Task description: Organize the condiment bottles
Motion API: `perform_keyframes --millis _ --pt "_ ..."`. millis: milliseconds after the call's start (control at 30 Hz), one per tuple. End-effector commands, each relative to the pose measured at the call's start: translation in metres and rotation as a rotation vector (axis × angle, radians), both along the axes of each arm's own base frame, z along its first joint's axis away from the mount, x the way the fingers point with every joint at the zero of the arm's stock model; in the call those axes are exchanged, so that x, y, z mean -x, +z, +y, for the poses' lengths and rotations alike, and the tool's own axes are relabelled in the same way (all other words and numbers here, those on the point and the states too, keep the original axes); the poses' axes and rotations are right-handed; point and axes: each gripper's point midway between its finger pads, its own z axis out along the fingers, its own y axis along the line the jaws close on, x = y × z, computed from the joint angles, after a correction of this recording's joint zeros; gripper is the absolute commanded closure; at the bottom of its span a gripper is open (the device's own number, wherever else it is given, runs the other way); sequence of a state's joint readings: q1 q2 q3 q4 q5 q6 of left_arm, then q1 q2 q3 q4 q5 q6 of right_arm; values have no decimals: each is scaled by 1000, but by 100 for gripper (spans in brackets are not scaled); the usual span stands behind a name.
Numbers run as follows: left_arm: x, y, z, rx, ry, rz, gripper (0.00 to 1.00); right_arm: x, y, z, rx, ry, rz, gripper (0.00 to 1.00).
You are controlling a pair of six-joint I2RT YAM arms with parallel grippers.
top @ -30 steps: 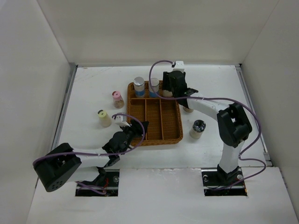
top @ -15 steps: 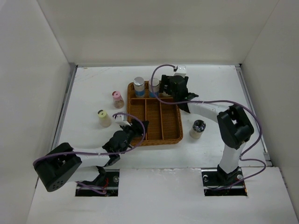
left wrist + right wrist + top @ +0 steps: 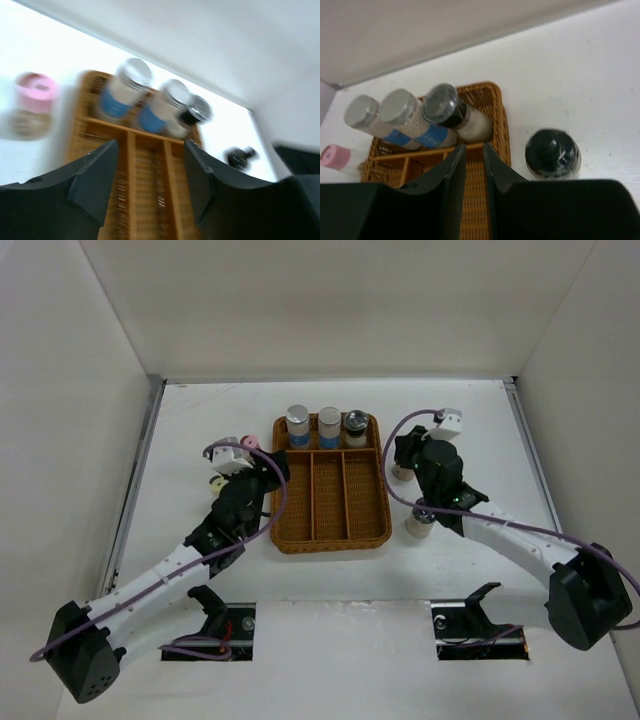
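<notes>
Three condiment bottles stand in the back compartment of the wicker tray (image 3: 330, 530): two silver-capped (image 3: 298, 423) (image 3: 329, 423) and one black-capped (image 3: 355, 426). A pink-capped bottle (image 3: 247, 445) stands left of the tray. A pale-yellow-capped bottle (image 3: 214, 482) is mostly hidden by my left arm. My left gripper (image 3: 268, 475) (image 3: 150, 150) is open and empty at the tray's left rim. My right gripper (image 3: 405, 452) (image 3: 474, 150) is shut on nothing, right of the tray. A black-capped bottle (image 3: 552, 154) (image 3: 402, 473) stands beside it, and another (image 3: 419, 522) lies under that arm.
The tray's three long front compartments (image 3: 480, 210) hold nothing. White walls close in the table (image 3: 470, 430) at the back and on both sides. The right arm's purple cable (image 3: 400, 430) loops beside the tray's right rim.
My right gripper has pulled back from the tray's back compartment to the right, leaving the black-capped bottle there, and has shut. My left arm swung up to the tray's left side, jaws widening.
</notes>
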State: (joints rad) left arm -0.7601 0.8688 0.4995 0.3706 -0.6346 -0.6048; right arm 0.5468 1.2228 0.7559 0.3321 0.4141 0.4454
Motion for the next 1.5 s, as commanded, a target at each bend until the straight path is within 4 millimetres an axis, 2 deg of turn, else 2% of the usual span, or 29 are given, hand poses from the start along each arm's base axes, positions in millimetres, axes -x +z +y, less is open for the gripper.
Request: perform_keyframes --millis 0,200,367,500,633,833,1067,1167,1233,1300,1400,1467 --pt "-8 -30 45 -159 160 164 44 8 -24 6 -35 25 22 74" --pt "-52 -41 61 -303 220 276 31 22 -24 11 -76 49 -43 58" --pt "-95 -47 68 -329 201 337 31 25 -23 14 -103 73 -60 56" --pt "-115 -61 80 -292 216 381 31 24 -23 12 -103 60 -74 50" --pt "-126 -74 83 -312 220 413 31 27 -17 5 -115 42 -93 45" --pt "-143 -93 74 -325 190 434 32 24 -22 3 -109 34 -81 44" --pt "-151 -99 91 -421 312 426 45 23 -24 6 -93 38 -74 43" --pt "-151 -97 91 -441 325 415 58 23 -25 5 -91 36 -71 43" --pt "-152 -97 93 -453 333 413 61 23 -25 5 -91 38 -71 43" --pt "-153 -97 93 -470 334 416 56 23 -26 5 -90 36 -68 43" --pt "-154 -100 95 -486 337 422 43 22 -27 6 -88 41 -66 43" --pt "-156 -104 98 -490 349 432 41 23 -25 6 -87 41 -69 43"
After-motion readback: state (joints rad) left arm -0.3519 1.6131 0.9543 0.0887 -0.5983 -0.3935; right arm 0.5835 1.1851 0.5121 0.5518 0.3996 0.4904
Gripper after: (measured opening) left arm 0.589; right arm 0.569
